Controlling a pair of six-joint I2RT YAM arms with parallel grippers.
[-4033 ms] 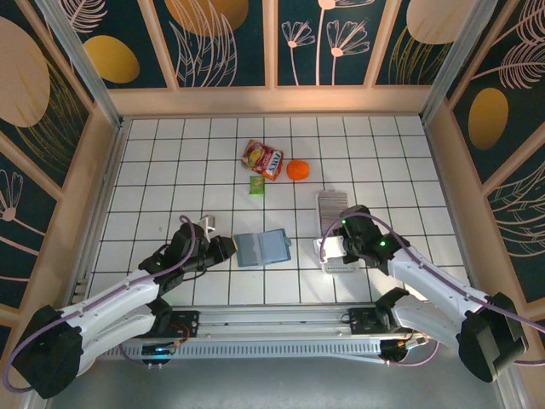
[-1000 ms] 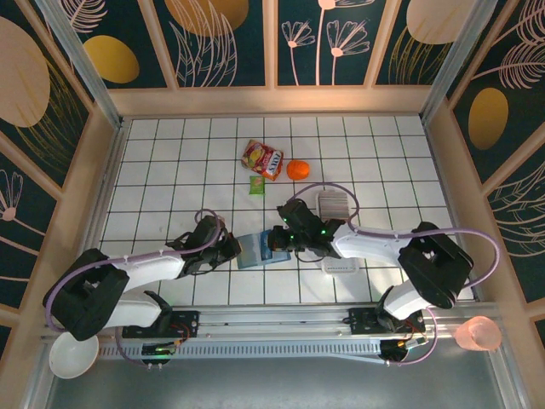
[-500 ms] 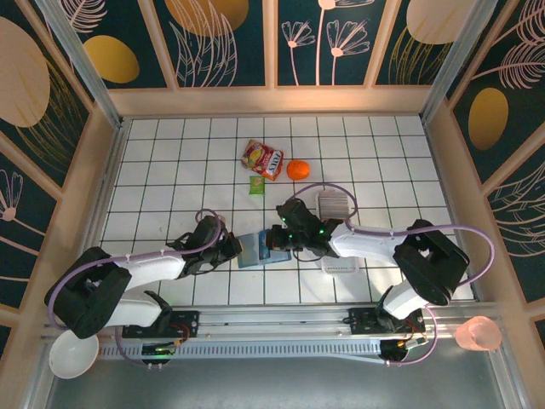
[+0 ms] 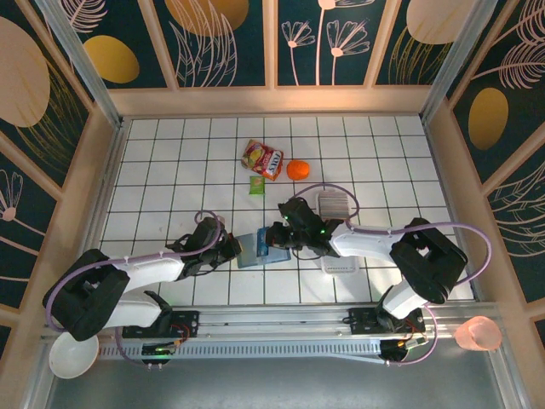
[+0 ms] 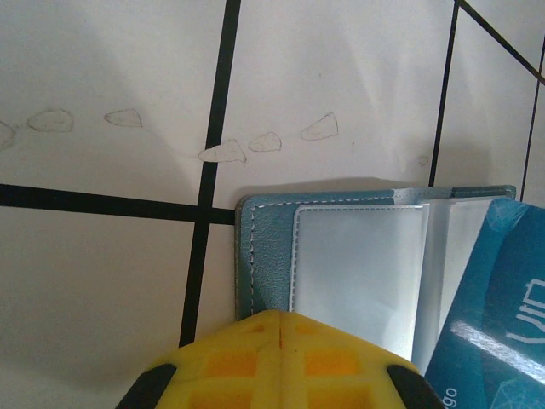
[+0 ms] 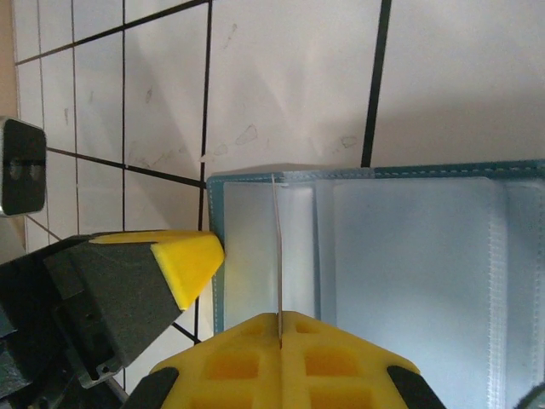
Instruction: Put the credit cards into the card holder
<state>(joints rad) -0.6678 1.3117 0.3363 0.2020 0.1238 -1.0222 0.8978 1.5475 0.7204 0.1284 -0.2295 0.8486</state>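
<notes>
The teal card holder (image 4: 252,254) lies open on the white tiles between both arms, its clear sleeves (image 6: 409,281) facing up. My left gripper (image 4: 233,249) is shut with nothing between its tips, which rest on the holder's stitched left edge (image 5: 260,256). My right gripper (image 6: 281,317) is shut on a blue credit card (image 5: 494,319). That card stands edge-on (image 6: 278,247) over the left sleeve, its far edge at the sleeve's border. In the top view the right gripper (image 4: 274,237) hovers over the holder's right half.
A long clear plastic tray (image 4: 337,207) lies right of the holder, partly under the right arm. Farther back are a snack packet (image 4: 262,158), an orange ball (image 4: 297,169) and a small green packet (image 4: 256,185). A pink cup (image 4: 477,334) and a white bowl (image 4: 72,356) sit beyond the front rail.
My right gripper has edged slightly left with the card, farther over the holder. The left gripper has stayed on the holder's edge.
</notes>
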